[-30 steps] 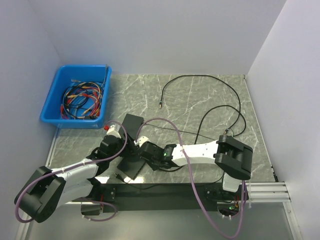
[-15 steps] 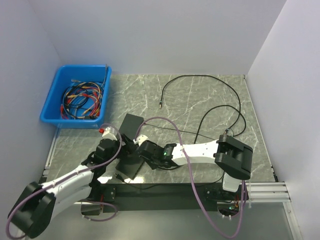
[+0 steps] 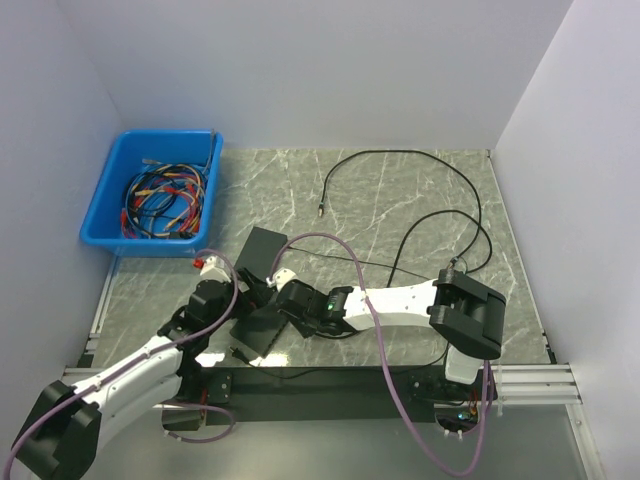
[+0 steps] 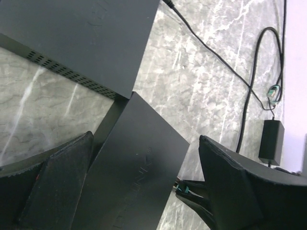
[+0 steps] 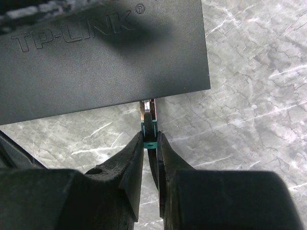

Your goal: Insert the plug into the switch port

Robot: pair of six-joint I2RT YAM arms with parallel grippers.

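Observation:
A black TP-LINK switch (image 3: 256,335) lies near the table's front edge and fills the top of the right wrist view (image 5: 96,52). My right gripper (image 5: 149,138) is shut on a small teal plug (image 5: 149,130). The plug's clear tip touches the switch's near edge, and I cannot tell how deep it sits. In the top view the right gripper (image 3: 284,300) is at the switch's right side. My left gripper (image 4: 144,139) is open, its jaws spread wide on either side of the switch (image 4: 134,167). The plug also shows there (image 4: 180,190).
A second black box (image 3: 263,250) lies just behind the switch, also in the left wrist view (image 4: 72,38). A blue bin (image 3: 108,195) of coloured cables stands at the back left. A long black cable (image 3: 400,155) loops over the back right. A power adapter (image 4: 271,141) lies to the right.
My left arm has swung to the left, its wrist drawing back a little from the second black box. The right gripper has stayed at the switch with the plug.

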